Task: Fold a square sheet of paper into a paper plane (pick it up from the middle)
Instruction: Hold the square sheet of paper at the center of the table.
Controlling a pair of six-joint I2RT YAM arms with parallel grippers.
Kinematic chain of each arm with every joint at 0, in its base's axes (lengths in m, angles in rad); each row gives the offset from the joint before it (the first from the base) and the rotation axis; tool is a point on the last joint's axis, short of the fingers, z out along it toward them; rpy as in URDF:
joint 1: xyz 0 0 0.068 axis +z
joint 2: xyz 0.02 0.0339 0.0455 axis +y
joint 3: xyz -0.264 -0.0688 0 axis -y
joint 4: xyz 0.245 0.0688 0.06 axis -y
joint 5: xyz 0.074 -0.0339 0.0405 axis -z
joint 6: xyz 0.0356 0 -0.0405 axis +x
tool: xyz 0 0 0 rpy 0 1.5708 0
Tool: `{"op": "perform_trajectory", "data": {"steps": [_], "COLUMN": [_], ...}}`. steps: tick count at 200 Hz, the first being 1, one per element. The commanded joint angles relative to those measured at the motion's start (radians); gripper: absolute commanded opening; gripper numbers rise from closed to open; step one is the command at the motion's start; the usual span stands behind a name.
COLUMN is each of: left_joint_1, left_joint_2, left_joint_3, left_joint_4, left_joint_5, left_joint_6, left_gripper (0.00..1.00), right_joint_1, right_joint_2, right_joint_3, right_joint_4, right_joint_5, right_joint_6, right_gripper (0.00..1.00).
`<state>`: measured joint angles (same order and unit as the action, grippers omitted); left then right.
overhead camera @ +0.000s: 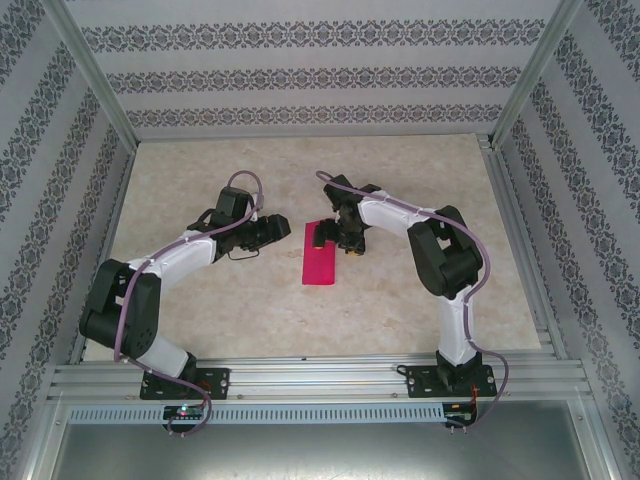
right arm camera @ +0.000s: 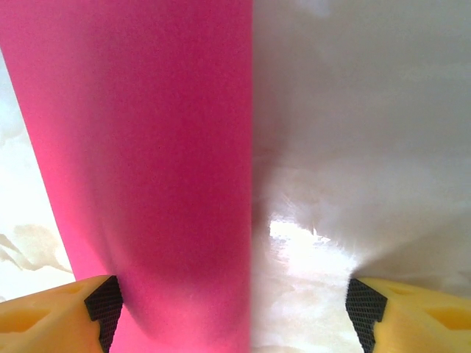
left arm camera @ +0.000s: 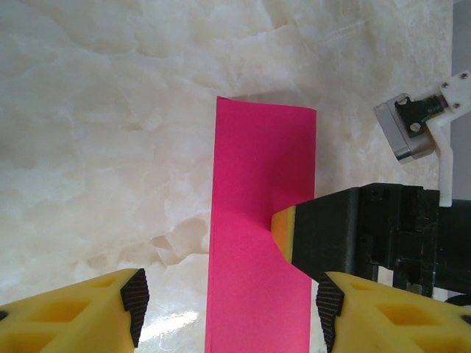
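No text, label, brand, number or sign can be read; the sheet of paper [overhead camera: 320, 265] shows a plain magenta face. The walls [overhead camera: 300, 75] carry bands of ornament, not letters; the table [overhead camera: 250, 300] shows marble veining alone.

- The counter [overhead camera: 250, 300] is a pale cream slab with a marble pattern. It is glossy and shows glare in the wrist views, and metal rails [overhead camera: 300, 375] border its near edge.
- A magenta-pink sheet of paper [overhead camera: 320, 262] lies near its middle, showing as a narrow rectangle with sharp corners.
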<state>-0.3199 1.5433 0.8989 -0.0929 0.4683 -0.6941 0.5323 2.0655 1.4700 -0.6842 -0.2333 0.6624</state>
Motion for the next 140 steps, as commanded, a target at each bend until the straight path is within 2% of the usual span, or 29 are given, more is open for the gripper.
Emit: {"op": "perform_trajectory", "data": {"steps": [1, 69, 140], "left_joint_1": [-0.008, -0.010, -0.010], "left_joint_2": [0.011, 0.034, 0.047], "left_joint_3": [-0.003, -0.004, -0.006], "left_joint_4": [0.040, 0.056, 0.067], "left_joint_5": [0.021, 0.040, 0.046], "left_joint_6": [-0.014, -0.025, -0.028], "left_gripper": [0.65, 0.58, 0.58], "right_joint_1": [-0.015, 0.000, 0.003], "right_joint_2": [0.036, 0.065, 0.078], "right_joint_3": [-0.050, -0.022, -0.026], "right_joint_4": [-0.001, -0.037, -0.062], "right_joint_5": [0.016, 0.044, 0.090], "right_joint_6": [0.024, 0.013, 0.000], "right_gripper": [0.83, 0.85, 0.85]}}
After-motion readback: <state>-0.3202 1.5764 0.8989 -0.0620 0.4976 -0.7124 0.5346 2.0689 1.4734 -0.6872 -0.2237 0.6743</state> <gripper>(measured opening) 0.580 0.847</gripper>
